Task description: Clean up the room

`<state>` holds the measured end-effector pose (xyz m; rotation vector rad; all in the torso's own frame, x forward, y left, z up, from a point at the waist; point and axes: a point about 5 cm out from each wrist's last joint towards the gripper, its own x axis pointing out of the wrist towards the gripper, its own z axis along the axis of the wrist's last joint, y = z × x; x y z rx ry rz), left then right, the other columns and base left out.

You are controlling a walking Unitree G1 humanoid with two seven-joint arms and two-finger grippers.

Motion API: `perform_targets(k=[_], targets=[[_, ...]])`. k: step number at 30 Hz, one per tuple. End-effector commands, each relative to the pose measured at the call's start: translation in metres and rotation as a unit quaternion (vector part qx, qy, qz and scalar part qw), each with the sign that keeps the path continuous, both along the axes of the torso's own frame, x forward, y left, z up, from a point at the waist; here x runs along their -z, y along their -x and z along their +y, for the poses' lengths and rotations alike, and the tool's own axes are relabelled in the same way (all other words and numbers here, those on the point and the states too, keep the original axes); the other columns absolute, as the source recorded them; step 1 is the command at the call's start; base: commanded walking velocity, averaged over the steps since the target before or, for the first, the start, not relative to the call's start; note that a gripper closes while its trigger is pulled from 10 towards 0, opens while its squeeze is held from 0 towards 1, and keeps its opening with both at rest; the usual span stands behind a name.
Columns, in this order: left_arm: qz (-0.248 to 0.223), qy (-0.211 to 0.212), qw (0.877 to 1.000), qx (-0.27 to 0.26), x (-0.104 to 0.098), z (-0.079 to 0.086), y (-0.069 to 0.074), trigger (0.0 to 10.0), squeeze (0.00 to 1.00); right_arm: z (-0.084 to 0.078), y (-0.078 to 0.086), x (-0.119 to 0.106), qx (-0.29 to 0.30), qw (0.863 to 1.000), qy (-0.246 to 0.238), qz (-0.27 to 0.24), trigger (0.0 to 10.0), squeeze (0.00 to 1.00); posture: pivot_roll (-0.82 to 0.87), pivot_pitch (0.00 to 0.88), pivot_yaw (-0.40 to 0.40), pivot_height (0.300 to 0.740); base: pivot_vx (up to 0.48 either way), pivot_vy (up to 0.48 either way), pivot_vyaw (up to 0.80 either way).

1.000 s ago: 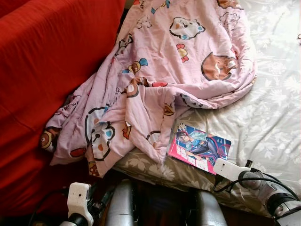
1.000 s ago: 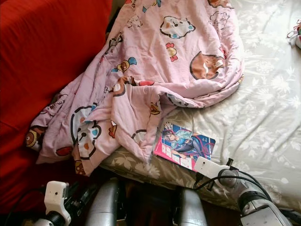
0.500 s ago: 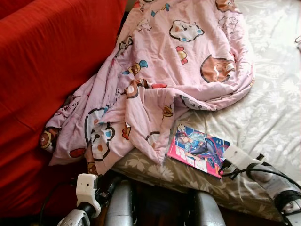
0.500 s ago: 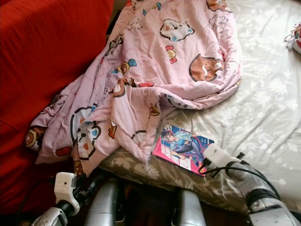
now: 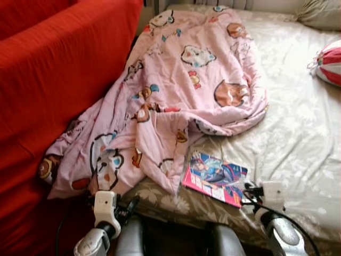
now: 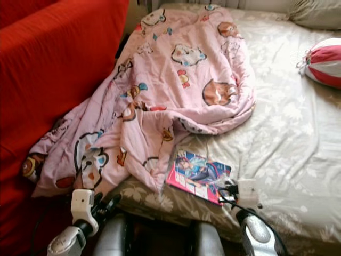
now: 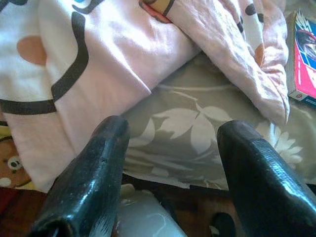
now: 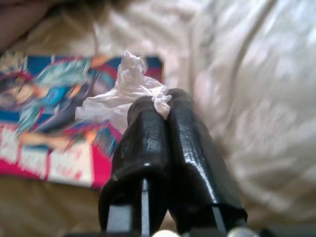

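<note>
Right tool (image 8: 160, 106): black fingers pressed together, pinching a crumpled scrap of clear plastic wrapper (image 8: 121, 94) at their tips; it hovers at the near edge of the bed, just above the right end of the book
Wrapper: held off the bedsheet, bunched and whitish, touching both fingertips
Left tool (image 7: 170, 143): fingers spread wide with nothing between them, low at the front edge of the bed, pointing at the hanging edge of the blanket
Book: flat glossy comic book with a blue and pink cover (image 5: 214, 177), lying on the bed near its front edge, just beside the blanket's lower corner
Blanket: rumpled pink cotton blanket printed with cartoon animals (image 5: 176, 96), spread across the left half of the bed and draped over its side against the sofa
Bed: beige sheet with a pale leaf pattern (image 5: 298, 133)
Sofa: red fabric sofa (image 5: 48, 80) on the left, touching the blanket
Far right: red-and-white striped round cushion (image 5: 330, 63) on the sheet, well apart from the book
</note>
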<state>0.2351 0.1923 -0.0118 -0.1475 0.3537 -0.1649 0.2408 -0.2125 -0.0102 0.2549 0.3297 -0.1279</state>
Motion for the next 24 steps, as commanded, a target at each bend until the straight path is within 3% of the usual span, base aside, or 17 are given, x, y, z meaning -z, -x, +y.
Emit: perform_targets(k=[1,9,13,17,24], targets=[[0.019,-0.013,1.0,-0.003,0.008,0.004,0.005,10.0,0.0,0.004,0.005,0.007,0.011,1.0,-0.012,0.022,10.0,0.0,0.07,0.1,-0.008,0.632,0.0,0.0,0.0],[0.053,-0.023,0.998,-0.009,0.019,0.005,0.005,10.0,0.0,0.006,0.009,0.024,0.033,0.997,-0.041,0.062,10.0,0.0,0.08,0.075,-0.01,0.641,0.0,0.0,0.0],[0.073,-0.028,0.997,-0.007,0.024,0.005,0.006,10.0,0.0,0.008,0.01,0.029,0.029,0.996,-0.031,0.082,10.0,0.0,0.08,0.059,-0.008,0.661,0.0,0.0,0.0],[0.097,-0.037,0.994,-0.015,0.031,0.006,0.01,10.0,0.0,0.006,0.021,0.04,0.02,0.992,-0.005,0.128,10.0,0.0,0.07,0.041,-0.004,0.696,0.0,0.0,0.0],[0.124,-0.048,0.99,-0.035,0.039,0.011,0.017,10.0,0.0,-0.008,0.043,0.054,0.055,0.982,-0.008,0.18,10.0,0.0,0.06,0.021,-0.004,0.736,0.0,0.0,0.0]])
